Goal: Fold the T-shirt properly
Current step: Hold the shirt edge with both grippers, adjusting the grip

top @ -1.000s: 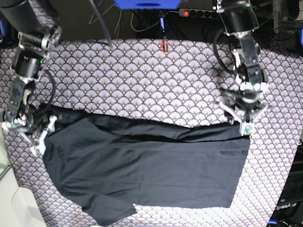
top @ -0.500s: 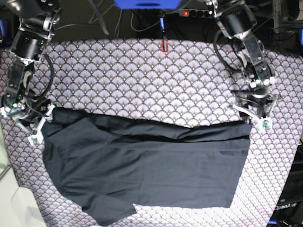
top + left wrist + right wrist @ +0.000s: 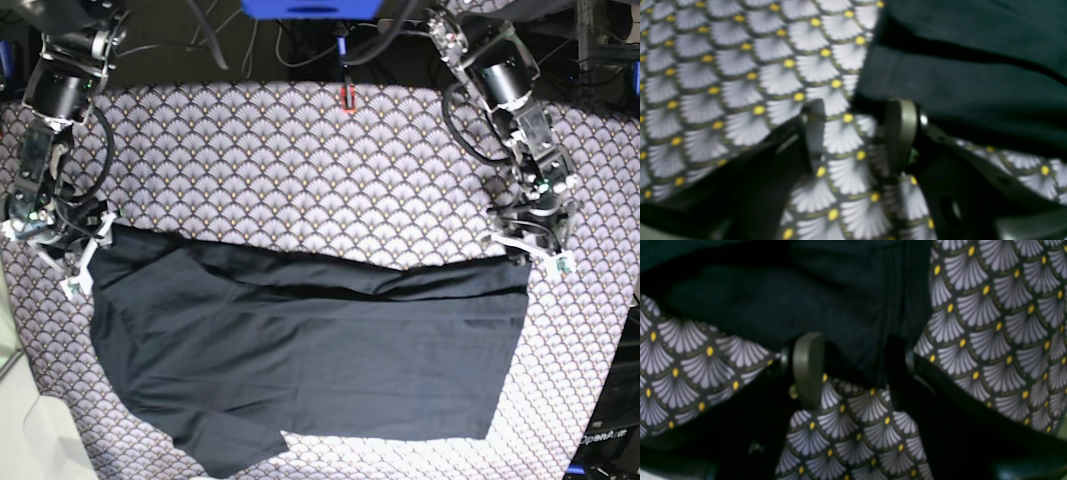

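Currently the T-shirt (image 3: 310, 355) lies flat on the scallop-patterned cloth (image 3: 300, 170), folded lengthwise. Left gripper (image 3: 533, 250) sits at the shirt's upper corner, jaws spread; in the left wrist view the shirt's corner and patterned cloth show between its 2 fingers (image 3: 902, 133). Right gripper (image 3: 82, 258), jaws apart, straddles the shirt's edge (image 3: 853, 340), apparently without pinching it.

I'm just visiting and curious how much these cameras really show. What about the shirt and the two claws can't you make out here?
- T-shirt: its lower left sleeve is cut off by the base view's bottom edge.
- Collar tag: not visible in any view.
- Right gripper: one finger dark, blurred against the shirt.
- Left gripper: blurred; the shirt's corner and patterned cloth show between its fingers.
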You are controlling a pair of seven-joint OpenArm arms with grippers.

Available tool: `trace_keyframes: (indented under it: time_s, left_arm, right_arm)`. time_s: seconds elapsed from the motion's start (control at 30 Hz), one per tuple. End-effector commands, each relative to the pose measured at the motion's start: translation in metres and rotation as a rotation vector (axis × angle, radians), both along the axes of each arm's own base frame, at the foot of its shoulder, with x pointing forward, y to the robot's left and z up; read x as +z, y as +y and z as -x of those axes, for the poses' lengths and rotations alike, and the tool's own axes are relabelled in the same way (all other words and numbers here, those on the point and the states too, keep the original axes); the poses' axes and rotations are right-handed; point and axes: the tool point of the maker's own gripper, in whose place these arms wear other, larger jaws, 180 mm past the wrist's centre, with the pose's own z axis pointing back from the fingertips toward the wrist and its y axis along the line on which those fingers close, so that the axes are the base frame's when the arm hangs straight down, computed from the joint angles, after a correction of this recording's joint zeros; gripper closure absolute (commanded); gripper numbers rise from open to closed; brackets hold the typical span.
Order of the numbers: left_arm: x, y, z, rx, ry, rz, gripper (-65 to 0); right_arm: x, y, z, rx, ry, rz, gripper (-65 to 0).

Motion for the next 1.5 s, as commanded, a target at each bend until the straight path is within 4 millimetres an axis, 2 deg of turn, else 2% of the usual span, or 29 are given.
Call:
trace_keyframes:
  time_s: [0.0,0.33,0.43,0.63,0.7,0.8,0.93,1.3,1.43,1.47]
  left_arm:
    - [0.022,0.006,-0.016,0.005,-0.073,-0.018,-28.8]
    - [0.033,-0.002,-0.025,0.029,-0.144,0.063,-28.8]
    - [0.036,0.004,-0.025,0.038,-0.157,0.071,-28.8]
    - [0.038,0.003,-0.028,0.042,-0.168,0.083,-28.8]
    - [0.035,0.002,-0.027,0.042,-0.164,0.088,-28.8]
    - [0.019,-0.005,-0.028,0.038,-0.133,0.122,-28.7]
    - [0.009,-0.01,-0.029,0.035,-0.111,0.147,-28.5]
    - [0.011,-0.01,-0.032,0.034,-0.117,0.148,-28.4]
    - [0.017,-0.01,-0.038,0.047,-0.153,0.189,-28.1]
    - [0.02,-0.006,-0.039,0.054,-0.166,0.196,-26.3]
  right_arm:
    - [0.017,-0.007,-0.013,0.001,-0.054,0.012,-31.1]
    - [0.015,-0.007,-0.011,0.002,-0.048,0.012,-31.0]
    - [0.015,-0.005,-0.012,0.006,-0.046,0.013,-31.0]
    - [0.014,-0.005,-0.011,0.006,-0.045,0.013,-31.0]
    - [0.014,-0.005,-0.011,0.006,-0.045,0.013,-31.0]
    - [0.014,-0.005,-0.011,0.006,-0.043,0.013,-31.0]
    - [0.008,-0.007,-0.003,0.007,-0.027,0.017,-31.0]
    - [0.008,-0.008,-0.001,0.004,-0.025,0.018,-31.0]
    - [0.0,-0.007,0.007,0.009,-0.002,0.018,-31.0]
    - [-0.001,-0.006,0.009,0.009,0.0,0.018,-31.0]
